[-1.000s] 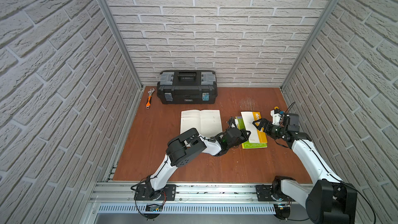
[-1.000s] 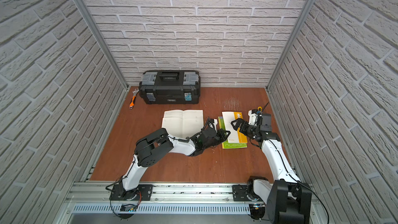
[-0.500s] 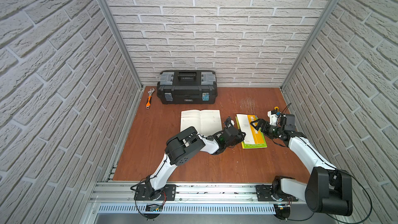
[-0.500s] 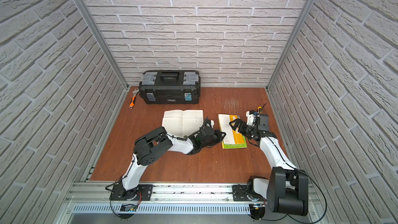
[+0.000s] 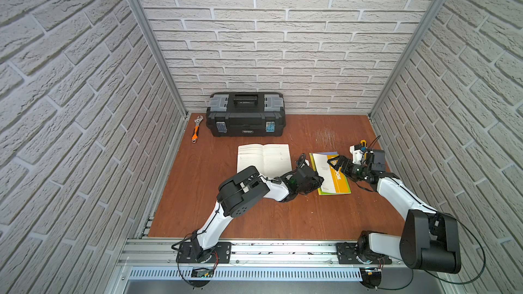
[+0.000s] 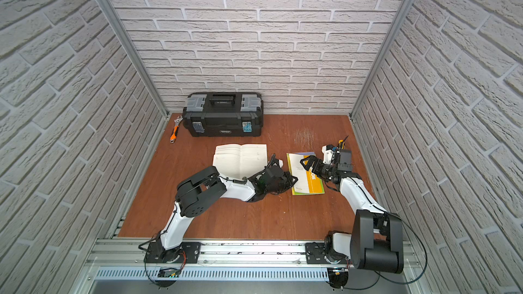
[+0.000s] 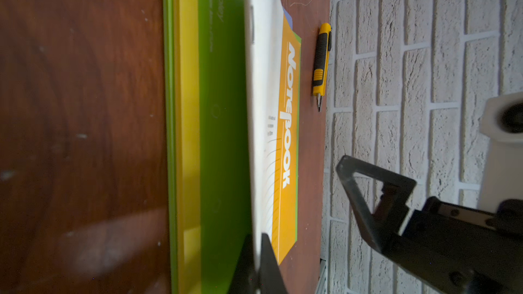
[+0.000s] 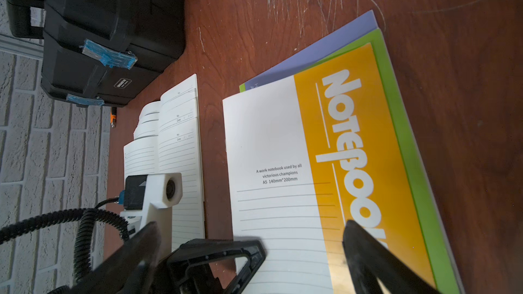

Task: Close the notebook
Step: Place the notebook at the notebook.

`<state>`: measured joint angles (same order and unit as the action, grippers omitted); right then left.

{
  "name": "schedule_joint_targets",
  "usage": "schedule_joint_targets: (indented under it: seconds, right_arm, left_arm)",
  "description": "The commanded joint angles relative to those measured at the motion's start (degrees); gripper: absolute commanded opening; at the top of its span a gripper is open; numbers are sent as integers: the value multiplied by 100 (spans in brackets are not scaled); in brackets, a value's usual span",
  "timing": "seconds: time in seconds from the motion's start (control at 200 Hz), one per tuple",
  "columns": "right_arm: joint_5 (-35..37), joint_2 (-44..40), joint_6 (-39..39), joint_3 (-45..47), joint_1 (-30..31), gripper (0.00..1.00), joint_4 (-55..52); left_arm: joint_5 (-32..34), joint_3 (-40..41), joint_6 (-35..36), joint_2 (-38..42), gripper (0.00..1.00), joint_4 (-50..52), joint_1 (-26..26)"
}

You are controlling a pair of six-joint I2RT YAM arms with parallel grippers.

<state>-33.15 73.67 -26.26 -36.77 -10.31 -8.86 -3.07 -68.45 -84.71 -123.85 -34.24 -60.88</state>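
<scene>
Left tool point(image 7: 257, 248), closed, pinches the spine edge of the orange notebook point(image 5: 328, 182), right of centre in a top view. Already shut, it has come down nearly flat, but the notebook at left is still open. Right tool point(image 8: 250, 226) hovers open above.

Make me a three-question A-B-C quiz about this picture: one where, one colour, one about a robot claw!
1. The wrench lies: A) beside the toolbox B) on it C) in a claw
2. The notebook cover's NOTEBOOK band is: A) red B) orange C) black
3. The left gripper is: A) wide open B) holding the wrench C) shut on the notebook spine
Answers: A, it rests next to the toolbox's end; B, the right wrist view shows orange; C, its fingers pinch the spine edge.
</scene>
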Motion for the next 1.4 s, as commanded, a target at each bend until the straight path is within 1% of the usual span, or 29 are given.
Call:
schedule_joint_targets:
  seconds: [0.0, 0.15, 0.39, 0.535, 0.575, 0.725, 0.84, 0.97, 1.015, 1.06, 1.11, 1.19, 1.265, 1.325, 1.395]
  right_arm:
    - [161, 83, 11, 117, 42, 100, 201]
    - [299, 244, -63, 150, 77, 100, 278]
    - [557, 554, -54, 222, 108, 100, 290]
    - [561, 770, -99, 233, 127, 100, 294]
    - [603, 763, -99, 253, 140, 100, 293]
    - [857, 787, -47, 222, 150, 100, 78]
    - [895, 953, -37, 202, 149, 100, 28]
    - [860, 1216, -28, 176, 165, 100, 51]
    - [867, 1238, -36, 212, 167, 100, 98]
    - [897, 1231, -38, 233, 173, 100, 119]
    - [937, 1220, -28, 246, 178, 100, 102]
    - [970, 1194, -1, 246, 178, 100, 69]
    - [977, 1176, 6, 248, 180, 100, 57]
    - [978, 1167, 11, 233, 185, 100, 34]
    - [983, 1159, 25, 236, 185, 100, 6]
  left_arm:
    - [-123, -255, -112, -124, 0, -167, -37]
    - [-77, -346, -38, -101, 0, 13, -63]
    - [-56, -211, -141, -132, 0, -86, -77]
    - [-73, -215, -146, -170, 0, -92, -77]
    - [-76, -222, -138, -171, 5, -95, -82]
    - [-43, -200, -107, -144, 16, -78, -82]
    - [-48, -135, -98, -115, 20, -143, -82]
    - [-41, -85, -103, -107, 23, -180, -82]
    - [-30, -74, -107, -103, 28, -186, -82]
    - [-26, -47, -111, -72, 37, -180, -90]
    - [9, -13, -69, -6, 39, -134, -97]
    - [101, 66, 77, 196, 43, 82, -104]
    - [178, 102, 323, 440, 44, 399, -100]
    - [254, 104, 542, 659, 45, 750, -99]
    - [437, 80, 781, 930, 47, 1407, -99]
